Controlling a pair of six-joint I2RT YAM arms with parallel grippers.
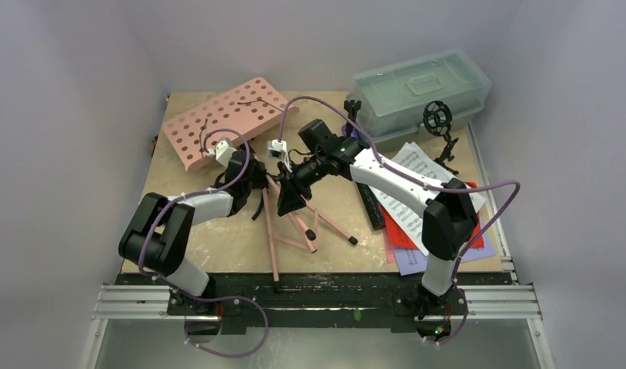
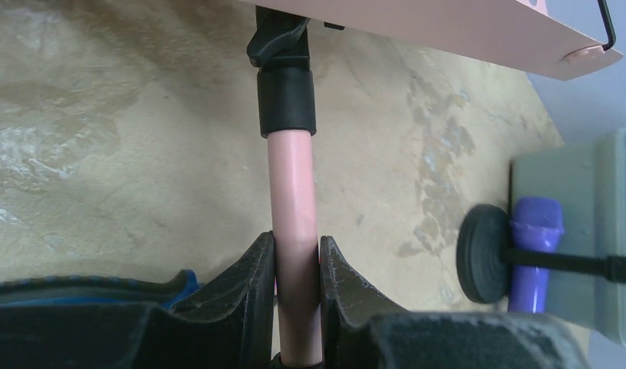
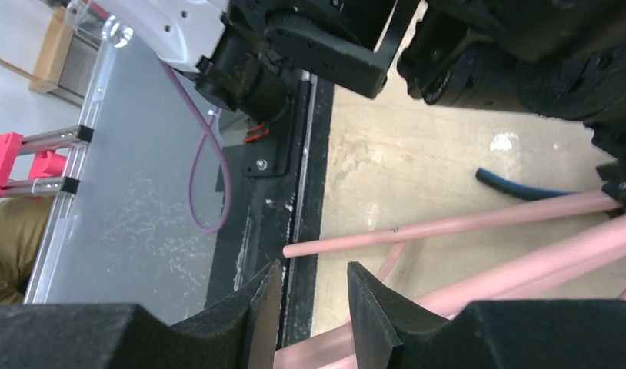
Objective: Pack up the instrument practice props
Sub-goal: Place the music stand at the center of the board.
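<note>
Left arm first: its links are folded at the near-left corner and the white forearm reaches in toward the middle. The left end effector (image 2: 297,246) is clenched on the pink pole (image 2: 293,184) of the pink tripod music rack with perforated panel (image 1: 229,119), 2 fingers pressed to the tube just short of its black collar (image 2: 287,96). The rack is held tilted over the tan counter (image 1: 218,246), panel at the far left, legs fanned toward the near edge.

Right arm: the elbow is high over the printed music sheets (image 1: 408,165), 3 colours piled at the right: white, red, lavender. The forearm stretches across to the centre with the wrist tipped down. The right end effector (image 3: 314,273) sits over the legs, fingers parted, with a pink leg (image 3: 310,357) low in the gap. Whether the pads bite it, can't tell.

Now the hard-to-see bits:
- The blue-handled pliers (image 2: 168,280) show only a sliver by the left finger.
- The purple mic (image 2: 534,227) is crossed by a black rod and its lower end is cut off. It sits beside a round black mic support (image 2: 483,254), against the translucent greenish lidded plastic box (image 1: 421,88).
- A ring-shaped black mic support (image 1: 439,115) stands beside that box.
- The black mic (image 1: 371,206) lies just left of the sheets, and I can't make out its head.
</note>
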